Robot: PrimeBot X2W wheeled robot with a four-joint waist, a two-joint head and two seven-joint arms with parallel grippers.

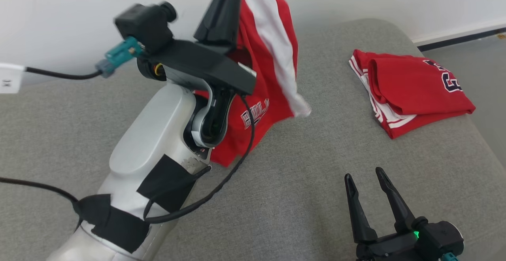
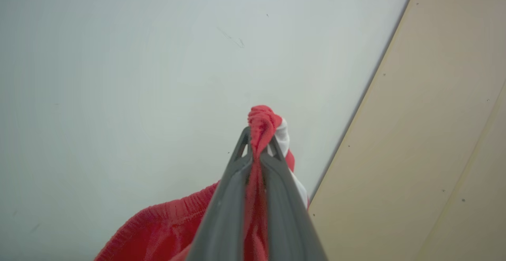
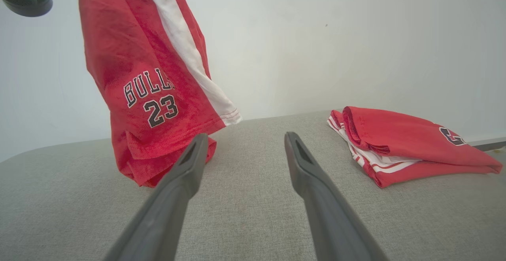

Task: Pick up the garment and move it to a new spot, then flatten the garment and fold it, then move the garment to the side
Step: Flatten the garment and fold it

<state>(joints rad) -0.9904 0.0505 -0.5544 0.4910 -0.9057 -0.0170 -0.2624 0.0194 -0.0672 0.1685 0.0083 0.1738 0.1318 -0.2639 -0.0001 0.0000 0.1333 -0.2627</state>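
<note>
— Where are the red Bulls shorts [image 3: 150,75]?
— Hanging from the left claw [image 2: 259,142], which is pressed together on bunched fabric near the waistband. The lower hem hangs over the grey cushion [image 1: 296,197].
— And the right claw [image 1: 363,174]?
— Spread, holding nothing, low over the cushion. A folded red jersey [image 1: 415,87] lies farther right, apart from the shorts.

garment [image 3: 150,75]: soft knit cloth, matt | seat [image 3: 253,213]: woven fab, coarse
</note>
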